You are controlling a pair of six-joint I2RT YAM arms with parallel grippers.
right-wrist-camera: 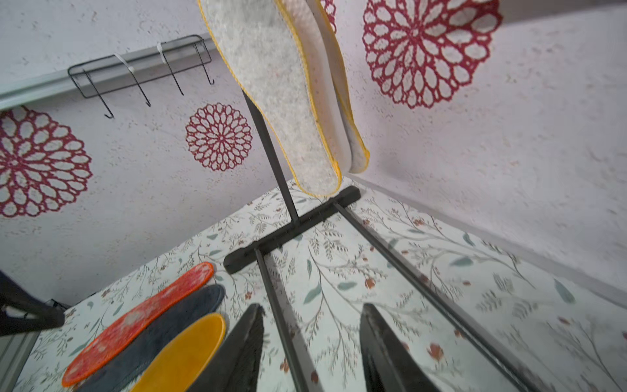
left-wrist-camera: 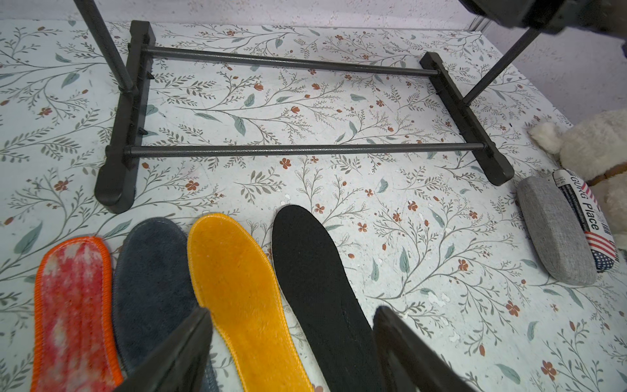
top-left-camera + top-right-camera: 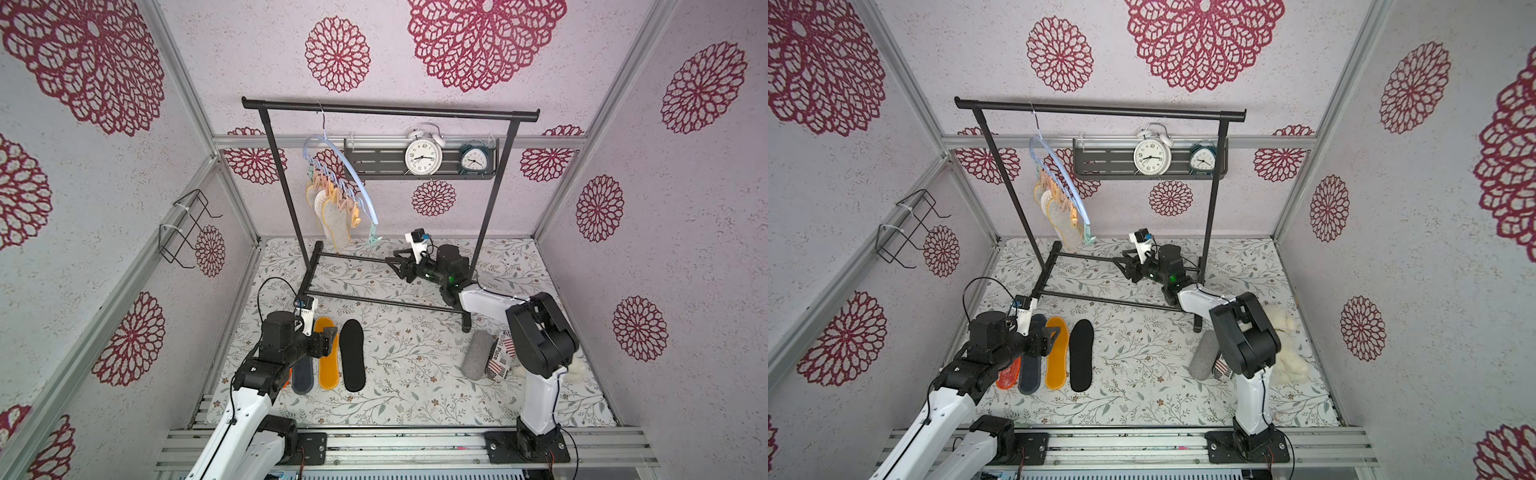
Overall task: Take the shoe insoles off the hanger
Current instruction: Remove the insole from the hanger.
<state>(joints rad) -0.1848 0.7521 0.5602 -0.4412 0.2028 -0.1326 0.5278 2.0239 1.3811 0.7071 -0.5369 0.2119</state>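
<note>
The pale blue hanger [image 3: 362, 181] hangs by its hook from the rack's top bar, with pastel clothespins [image 3: 332, 195] holding several shoe insoles [image 3: 334, 224] with yellow edging and pale backs [image 1: 281, 95]. Four more insoles lie side by side on the table: orange-red [image 2: 74, 305], dark grey [image 2: 152, 271], mustard yellow [image 2: 237, 278] and black [image 2: 315, 271]. My left gripper [image 2: 292, 310] hovers open over the yellow and black ones [image 3: 330, 336], holding nothing. My right gripper [image 1: 312, 305] stands open and empty above the rack's base bars [image 3: 395, 266], below and to the right of the hanging insoles.
The black garment rack [image 3: 390, 109] stands mid-table with its base bars [image 2: 305, 149] on the floral mat. Two clocks sit on a wall shelf [image 3: 424, 157]. A grey felt roll [image 3: 476, 353], a flag-printed item [image 3: 500, 357] and a white plush toy [image 3: 1287, 349] lie right. A wire bracket [image 3: 187, 228] hangs left.
</note>
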